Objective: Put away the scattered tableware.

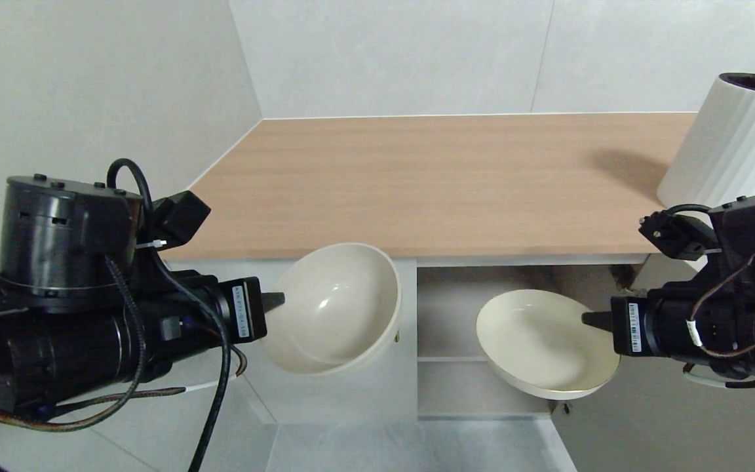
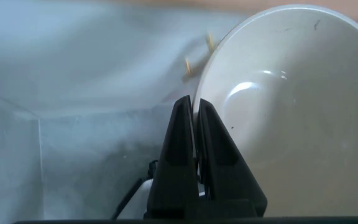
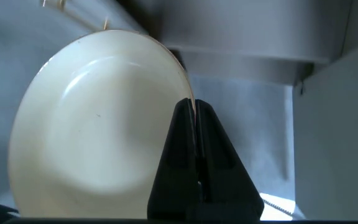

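Bowl [image 1: 335, 308] hangs tilted at counter's [image 1: 430, 183] front edge, L claw [image 1: 276, 300] pinched tight on its rim. Right of it, plate [image 1: 541, 341], also tilted, w/ R claw [image 1: 590, 319] clamped on its rim, sits in front of open cupboard [image 1: 446, 314] below counter. Ribbed white pot [image 1: 738, 141] stands at counter's right edge.

Left pincer [image 1: 277, 300], right pincer [image 1: 589, 319] black, tapered; arms [image 1: 63, 295] black, cylindrical; looping black cables [image 1: 220, 367]; white wrist labels [image 1: 635, 326].

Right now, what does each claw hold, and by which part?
The left claw pinches the bowl by its rim. The right claw pinches the plate by its rim.
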